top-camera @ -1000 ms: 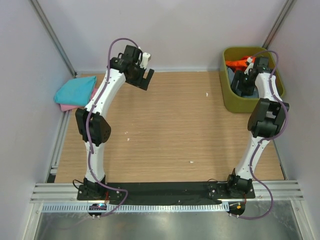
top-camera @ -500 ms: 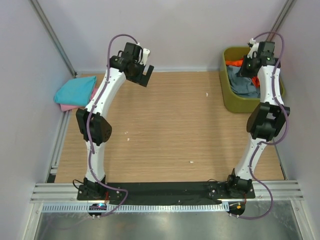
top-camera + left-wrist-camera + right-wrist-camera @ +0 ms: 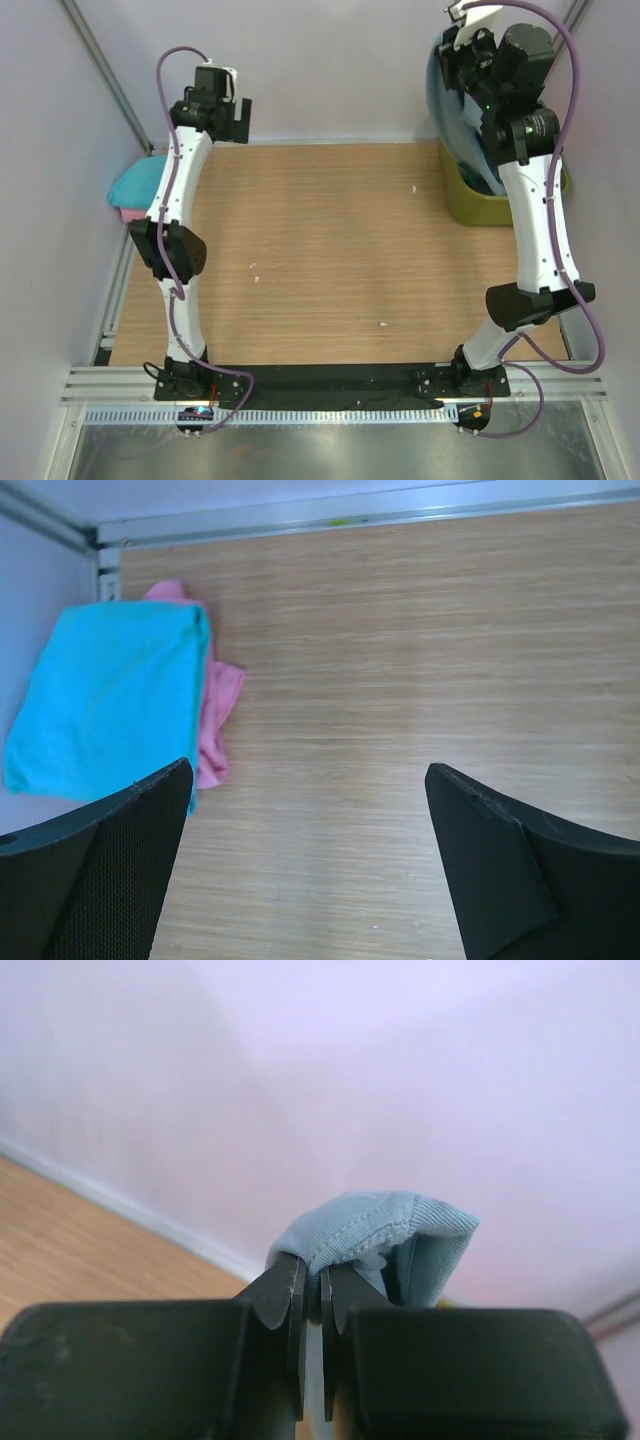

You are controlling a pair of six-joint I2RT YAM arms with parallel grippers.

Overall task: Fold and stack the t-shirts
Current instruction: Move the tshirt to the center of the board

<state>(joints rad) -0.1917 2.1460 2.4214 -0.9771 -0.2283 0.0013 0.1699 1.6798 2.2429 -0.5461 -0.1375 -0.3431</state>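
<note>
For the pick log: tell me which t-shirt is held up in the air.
The grey-blue t-shirt, pinched in the right gripper and hanging over the tub; the turquoise t-shirt and pink t-shirt lie stacked on the table.

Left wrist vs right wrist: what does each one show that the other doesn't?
Left wrist only: a folded turquoise t-shirt lying on a pink t-shirt in the table's corner, with the left gripper wide open and empty above bare wood.
Right wrist only: the right gripper shut on a bunched fold of the grey-blue t-shirt, held up in front of the pale wall.
Both: the wooden table and its edge where it meets the wall.
</note>
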